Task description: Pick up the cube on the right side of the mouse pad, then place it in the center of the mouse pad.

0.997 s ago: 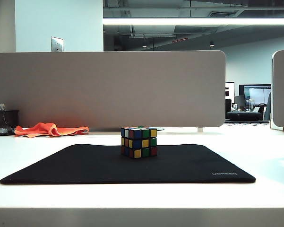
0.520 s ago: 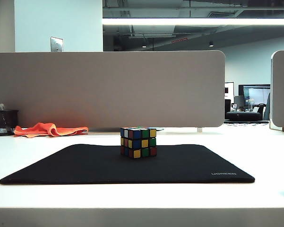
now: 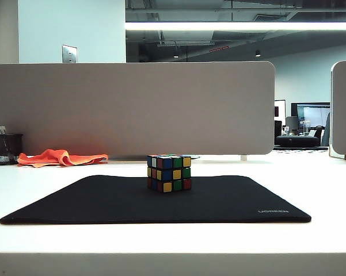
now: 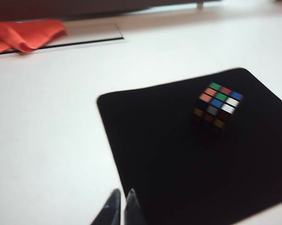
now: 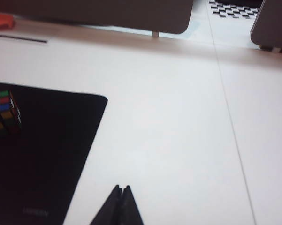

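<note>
The cube [image 3: 169,172] stands upright near the middle of the black mouse pad [image 3: 103,202], with nothing touching it. Neither gripper shows in the exterior view. In the left wrist view, my left gripper [image 4: 122,193] is shut and empty above the pad's [image 4: 178,164] edge, well back from the cube [image 4: 217,107]. In the right wrist view, my right gripper [image 5: 122,187] is shut and empty over bare white table, beside the pad's [image 5: 37,164] lettered corner. The cube [image 5: 3,112] lies far off to one side of it.
An orange cloth [image 3: 60,157] and a black mesh pen cup [image 3: 7,148] sit at the back left against the grey divider panel [image 3: 132,109]. A second panel [image 3: 344,109] stands at the far right. White table [image 3: 311,178] surrounds the pad.
The cube and the mouse pad have stayed where they were. A faint bluish shade on the table at the right has slid toward the front edge and vanished.
</note>
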`<state>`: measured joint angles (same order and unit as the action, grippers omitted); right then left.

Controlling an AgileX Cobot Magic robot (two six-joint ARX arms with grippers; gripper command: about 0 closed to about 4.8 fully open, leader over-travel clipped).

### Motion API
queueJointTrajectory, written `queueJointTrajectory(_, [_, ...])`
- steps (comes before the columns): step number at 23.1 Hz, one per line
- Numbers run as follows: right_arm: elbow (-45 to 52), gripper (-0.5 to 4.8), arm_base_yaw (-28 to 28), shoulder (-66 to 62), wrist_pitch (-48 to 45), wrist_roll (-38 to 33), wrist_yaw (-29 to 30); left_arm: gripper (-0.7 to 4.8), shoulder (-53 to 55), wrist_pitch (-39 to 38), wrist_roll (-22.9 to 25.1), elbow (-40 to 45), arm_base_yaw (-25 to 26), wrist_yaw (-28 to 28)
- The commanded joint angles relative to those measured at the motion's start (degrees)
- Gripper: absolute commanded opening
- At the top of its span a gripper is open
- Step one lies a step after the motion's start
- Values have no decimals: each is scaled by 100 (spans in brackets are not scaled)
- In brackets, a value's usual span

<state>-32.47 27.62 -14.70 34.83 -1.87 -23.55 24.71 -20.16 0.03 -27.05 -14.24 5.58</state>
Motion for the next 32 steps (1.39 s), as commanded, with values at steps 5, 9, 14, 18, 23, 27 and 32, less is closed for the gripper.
queueJointTrajectory(5, [1314, -1, 4, 822, -1561, -2, 26, 18, -1215, 951, -352, 1134, -2, -195])
queueJointTrajectory(9, [1899, -1, 4, 918, -1773, -7, 59, 16, -1440, 479, -393, 1163, 4, -328])
queueJointTrajectory(14, [1985, -1, 2, 929, -1578, -428, 48, -6, -1438, 619, -328, 1189, 4, -599])
queueJointTrajectory(18, [2006, -1, 4, 931, -1600, -258, 70, -6, -1478, 1051, -339, 1495, 0, -487])
queueJointTrajectory(23, [2197, -1, 4, 931, -1777, -79, 291, -6, -1565, 1499, -483, 1958, 2, -402])
queueJointTrajectory(27, [2490, -1, 4, 931, -2173, -46, 426, -6, -1821, 1703, -496, 2205, 2, -404])
queueJointTrajectory(32, [2826, -1, 4, 935, -2483, 114, 420, -6, -2472, 1716, -531, 2597, 4, -328])
